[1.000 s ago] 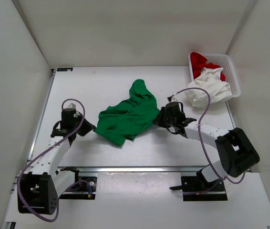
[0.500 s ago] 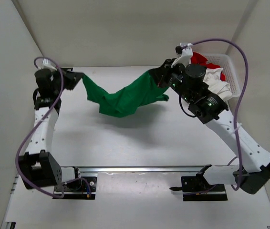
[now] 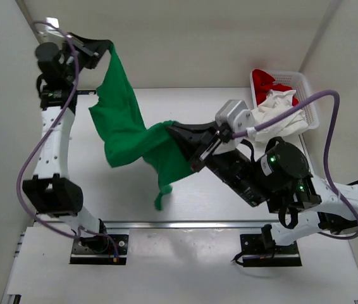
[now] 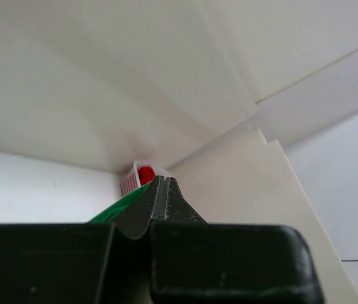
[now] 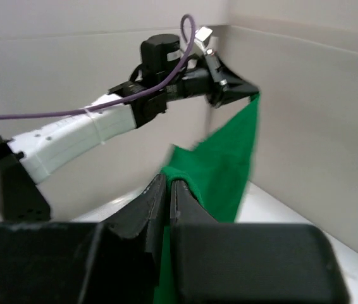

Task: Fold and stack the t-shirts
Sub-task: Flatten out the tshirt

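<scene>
Within the last second both arms have risen from the counter (image 3: 185, 101) and carried the green t-shirt (image 3: 119, 126) up with them. It lay crumpled mid-counter; now it hangs in the air, stretched between the two grips.

Nearest the bases, the right end effector (image 3: 169, 126) sits high over the middle of the counter. Its fingers are pressed together on a bunched edge of the green cloth. The right wrist view shows the same, with the jaws shut to a thin line and green fabric running away from their tips. Below that grip a loose tail of shirt dangles toward the near edge. Whether it brushes the counter I cannot tell.

From there the shirt climbs away and to the left, its long axis running diagonally from the right grip up to the left end effector (image 3: 106, 47). That one is raised at the far-left corner and pinches the upper corner of the cloth. In the left wrist view only a sliver of green shows beside the closed fingers (image 4: 160, 199).

The cloth sags and twists between the grips rather than hanging flat, so I judge spreading comes before folding. The coming lay-down depends on that diagonal, with the left grip far and high and the right one near and central.

Farthest right, the mesh basket (image 3: 312, 104) holds the white t-shirt (image 3: 280, 111), spilling over its rim, and the red t-shirt (image 3: 264, 79) behind it.
</scene>
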`<state>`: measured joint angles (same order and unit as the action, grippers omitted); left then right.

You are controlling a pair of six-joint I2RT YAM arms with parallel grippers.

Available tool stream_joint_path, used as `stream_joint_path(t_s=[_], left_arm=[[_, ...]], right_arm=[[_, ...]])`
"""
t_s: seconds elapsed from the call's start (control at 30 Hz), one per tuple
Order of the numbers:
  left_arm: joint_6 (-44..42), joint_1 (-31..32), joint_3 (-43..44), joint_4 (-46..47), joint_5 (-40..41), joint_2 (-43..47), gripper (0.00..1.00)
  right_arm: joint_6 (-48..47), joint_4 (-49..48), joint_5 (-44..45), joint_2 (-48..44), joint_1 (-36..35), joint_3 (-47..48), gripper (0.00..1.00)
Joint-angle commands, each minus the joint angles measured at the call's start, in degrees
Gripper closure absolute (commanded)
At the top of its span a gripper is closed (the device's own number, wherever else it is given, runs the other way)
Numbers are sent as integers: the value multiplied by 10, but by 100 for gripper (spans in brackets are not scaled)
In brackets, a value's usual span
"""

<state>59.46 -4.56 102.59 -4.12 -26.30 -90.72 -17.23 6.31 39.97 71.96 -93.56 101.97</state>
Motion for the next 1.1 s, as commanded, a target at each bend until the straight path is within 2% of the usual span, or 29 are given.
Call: stream_joint_path(t_s=[0.0,0.03,0.07,0.1,0.13,0.17,0.2,0.23,0.3,0.37,0.4,0.43,0.5,0.53,0.57,0.63,0.7,0.73,0.77,0.8,0.87,1.0,1.07], left_arm=[[-11,70,8,-30,-10,-97,100],[-16,88,22,-41,0,-124,100],[-28,105,55,-46,2,-135,100],[-37,124,104,-60,0,-171,100],[-44,137,125,-60,-15,-209,100],[-36,148,169,-60,-25,-244,100],[-16,147,186,-55,-37,-257,100],[3,141,171,6,-53,-262,100],[49,130,125,56,-68,-276,100],[37,110,121,56,-80,-284,100],[27,98,103,54,-82,-285,100],[17,77,86,60,-87,-277,100],[26,48,4,79,-95,-260,100],[46,-1,-28,121,-98,-246,100],[57,-18,-81,158,-105,-237,100],[85,-64,-118,177,-131,-242,98],[66,-77,-101,154,-158,-258,83],[47,-81,-87,131,-166,-259,78],[38,-81,-85,119,-164,-257,66],[20,-83,-84,112,-161,-251,54],[-19,-84,-84,67,-146,-238,42],[-63,-92,-162,26,-73,-154,23],[-93,-93,-220,0,-40,-108,19]], right_arm=[[-3,17,47,6,64,22,100],[19,61,23,9,83,33,100],[59,76,-29,12,139,41,100],[101,104,-98,21,198,46,100],[119,132,-165,28,223,59,100],[155,144,-194,43,269,64,100],[170,144,-240,65,286,61,100],[168,149,-253,78,280,64,100],[191,173,-282,154,269,88,100],[226,182,-355,207,287,111,100],[255,172,-417,235,302,108,100],[265,147,-471,249,317,90,100],[308,125,-500,298,320,74,100],[313,105,-509,309,313,63,100],[324,97,-516,336,304,58,100],[347,87,-553,380,296,72,99],[359,89,-567,401,291,86,98],[359,93,-582,407,296,89,89],[357,88,-596,405,304,77,74],[355,92,-598,398,315,71,69],[358,87,-603,376,333,33,59],[389,-27,-609,239,419,-180,55],[409,-44,-607,181,477,-251,63]])
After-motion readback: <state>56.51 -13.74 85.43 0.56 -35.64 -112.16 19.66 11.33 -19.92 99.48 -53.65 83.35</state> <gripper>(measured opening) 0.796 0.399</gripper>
